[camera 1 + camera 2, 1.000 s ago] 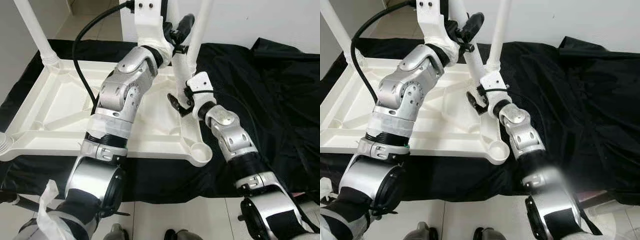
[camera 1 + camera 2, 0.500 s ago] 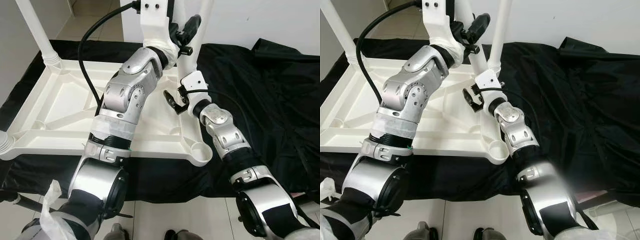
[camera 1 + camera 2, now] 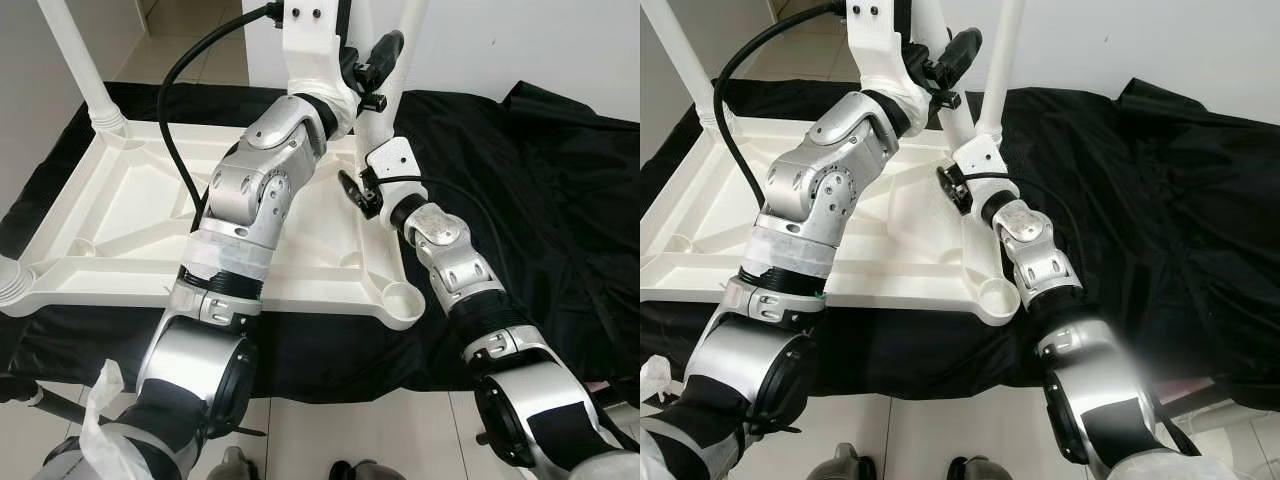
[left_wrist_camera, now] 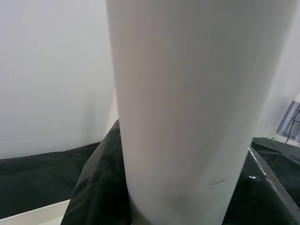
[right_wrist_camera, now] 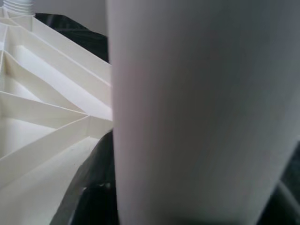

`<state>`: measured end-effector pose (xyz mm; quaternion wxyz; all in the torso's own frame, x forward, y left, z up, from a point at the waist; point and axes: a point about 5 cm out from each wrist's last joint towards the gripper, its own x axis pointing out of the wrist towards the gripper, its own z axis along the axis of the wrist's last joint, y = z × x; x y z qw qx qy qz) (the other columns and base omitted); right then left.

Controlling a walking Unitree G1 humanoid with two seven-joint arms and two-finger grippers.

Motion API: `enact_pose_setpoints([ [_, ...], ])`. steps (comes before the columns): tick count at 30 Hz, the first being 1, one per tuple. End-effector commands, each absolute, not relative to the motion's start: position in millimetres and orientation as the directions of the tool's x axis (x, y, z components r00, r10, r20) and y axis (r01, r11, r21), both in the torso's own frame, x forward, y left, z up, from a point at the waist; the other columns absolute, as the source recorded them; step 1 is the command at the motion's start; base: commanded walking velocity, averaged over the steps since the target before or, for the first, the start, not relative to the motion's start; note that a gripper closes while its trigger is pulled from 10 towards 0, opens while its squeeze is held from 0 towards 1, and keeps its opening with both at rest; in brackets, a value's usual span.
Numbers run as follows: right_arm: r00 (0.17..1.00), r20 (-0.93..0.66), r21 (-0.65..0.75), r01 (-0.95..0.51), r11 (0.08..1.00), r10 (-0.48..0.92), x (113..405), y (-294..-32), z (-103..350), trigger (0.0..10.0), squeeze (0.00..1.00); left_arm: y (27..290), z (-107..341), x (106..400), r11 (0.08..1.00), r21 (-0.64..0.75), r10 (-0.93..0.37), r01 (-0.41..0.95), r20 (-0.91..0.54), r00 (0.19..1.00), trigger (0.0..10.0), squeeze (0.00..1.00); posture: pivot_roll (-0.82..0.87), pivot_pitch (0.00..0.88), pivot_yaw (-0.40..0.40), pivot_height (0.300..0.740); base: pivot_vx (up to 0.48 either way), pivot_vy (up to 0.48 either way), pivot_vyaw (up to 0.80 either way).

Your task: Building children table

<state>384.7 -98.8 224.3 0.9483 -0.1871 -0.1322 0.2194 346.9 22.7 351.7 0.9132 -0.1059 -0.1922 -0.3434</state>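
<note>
- While it lies upside down on a black cloth (image 3: pixel 520 170) on a table, the white plastic tabletop (image 3: pixel 120 215) shows its ribbed underside, raised rim and round corner sockets.
- White leg, held (image 3: pixel 958 120): a tube leaning up from the underside near the far right corner, between the two claws; close against both wrist cameras as a wide pale column (image 4: pixel 187 103).
- Left claw (image 3: pixel 378 62): raised high on the held leg, black fingers (image 4: pixel 93 187) on either side of the tube and closed against it.
- Right claw (image 3: pixel 953 188): lower on the same leg, just above the tabletop underside, black fingers (image 5: pixel 91 187) on either side of the tube and gripping it; the ribs of the underside run beside it.
- White leg, far right (image 3: pixel 1000 65): upright in its socket just beyond the right claw, beside the held leg.
- White leg, far left (image 3: pixel 85 65): upright in its corner socket, well apart from both claws on the left-arm side.
- Empty socket (image 3: pixel 405 298): round cup at the near right corner, below the right claw and beside the right forearm.
- Ridged white stub (image 3: pixel 12 285): at the near left corner, at the picture's edge.
- Black cable (image 3: pixel 175 90): loops from the left wrist over the tabletop.
- Pale tiled floor (image 3: pixel 350 430): nearer than the cloth, below both arms.
</note>
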Motion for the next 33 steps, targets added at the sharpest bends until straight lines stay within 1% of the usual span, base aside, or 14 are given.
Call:
enact_pose_setpoints([
  [1, 0.861, 0.170, -0.415, -0.378, 0.827, 0.479, 385.2, -95.0, 224.9, 0.0, 0.00, 18.4, 356.8, 343.3, 0.717, -0.043, -0.611, 0.696, 0.442, 0.657, 10.0, 0.00, -0.03, 0.064, -0.032, 0.740, 0.000, 0.000, 0.00],
  [7, 0.872, 0.192, -0.379, -0.357, 0.854, 0.450, 385.3, -98.8, 224.2, 0.0, 0.00, 17.1, 356.2, 342.1, 0.720, -0.014, -0.619, 0.693, 0.439, 0.652, 10.0, 0.00, -0.03, 0.065, -0.030, 0.740, 0.000, 0.000, 0.00],
  [8, 0.878, 0.195, -0.363, -0.348, 0.864, 0.436, 385.6, -100.0, 224.1, 3.0, 0.00, 16.8, 355.7, 341.6, 0.712, -0.015, -0.626, 0.702, 0.441, 0.644, 10.0, 0.00, -0.03, 0.066, -0.028, 0.740, 0.000, 0.000, 0.00],
  [9, 0.878, 0.195, -0.363, -0.348, 0.864, 0.436, 385.6, -100.0, 224.1, 3.0, 0.00, 16.8, 355.7, 341.6, 0.712, -0.015, -0.626, 0.702, 0.441, 0.644, 10.0, 0.00, -0.03, 0.066, -0.028, 0.740, 0.000, 0.000, 0.00],
  [10, 0.887, 0.196, -0.332, -0.340, 0.880, 0.417, 386.1, -101.5, 223.9, 10.0, 0.00, 16.5, 355.3, 340.4, 0.695, -0.020, -0.637, 0.719, 0.448, 0.628, 10.0, 0.73, -0.03, 0.066, -0.025, 0.740, 0.000, 0.000, 0.00],
  [11, 0.887, 0.196, -0.332, -0.340, 0.880, 0.417, 386.1, -101.5, 223.9, 10.0, 0.00, 16.5, 355.3, 340.4, 0.695, -0.020, -0.637, 0.719, 0.448, 0.628, 10.0, 0.73, -0.03, 0.066, -0.025, 0.740, 0.000, 0.000, 0.00],
  [12, 0.890, 0.201, -0.305, -0.340, 0.890, 0.409, 386.3, -102.1, 224.4, 10.0, 0.00, 16.1, 355.0, 339.2, 0.680, -0.025, -0.646, 0.732, 0.453, 0.615, 10.0, 1.00, -0.03, 0.066, -0.025, 0.740, 0.000, 0.000, 0.00],
  [16, 0.902, 0.205, -0.260, -0.325, 0.909, 0.381, 387.2, -104.0, 225.3, 10.0, 0.00, 16.0, 355.1, 337.6, 0.671, -0.013, -0.656, 0.741, 0.454, 0.603, 10.0, 1.00, -0.03, 0.069, -0.025, 0.740, 0.000, 0.000, 0.00],
  [18, 0.920, 0.198, -0.190, -0.304, 0.934, 0.339, 388.6, -107.2, 224.7, 10.0, 0.00, 15.7, 355.2, 334.5, 0.651, 0.009, -0.678, 0.759, 0.457, 0.576, 10.0, 1.00, -0.03, 0.069, -0.024, 0.740, 0.000, 0.000, 0.00],
  [22, 0.925, 0.200, -0.190, -0.288, 0.939, 0.324, 388.7, -108.9, 224.8, 10.0, 0.00, 16.6, 355.7, 333.5, 0.650, 0.019, -0.680, 0.760, 0.461, 0.570, 10.0, 1.00, -0.03, 0.068, -0.023, 0.740, 0.000, 0.000, 0.00],
  [23, 0.935, 0.204, -0.158, -0.260, 0.953, 0.289, 389.0, -112.8, 223.6, 10.0, 0.00, 19.4, 358.2, 330.8, 0.645, 0.047, -0.685, 0.763, 0.478, 0.549, 10.0, 1.00, -0.03, 0.069, -0.021, 0.740, 0.000, 0.000, 0.00],
  [26, 0.940, 0.204, -0.141, -0.249, 0.958, 0.275, 389.1, -114.6, 222.9, 10.0, 0.00, 20.8, 359.4, 329.6, 0.642, 0.061, -0.687, 0.764, 0.487, 0.539, 10.0, 1.00, -0.03, 0.069, -0.021, 0.740, 0.000, 0.000, 0.00],
  [27, 0.944, 0.218, -0.115, -0.227, 0.967, 0.247, 387.9, -117.2, 222.6, 10.0, 0.00, 26.9, 362.2, 327.8, 0.639, 0.063, -0.682, 0.767, 0.507, 0.526, 10.0, 0.00, -0.03, 0.072, -0.019, 0.740, 0.000, 0.000, 0.00],
  [33, 0.945, 0.247, -0.076, -0.202, 0.977, 0.214, 384.5, -121.3, 221.3, 10.0, 0.00, 37.2, 360.6, 331.0, 0.652, 0.028, -0.661, 0.758, 0.511, 0.549, 10.0, 0.00, -0.03, 0.074, -0.019, 0.740, 0.000, 0.000, 0.00],
])
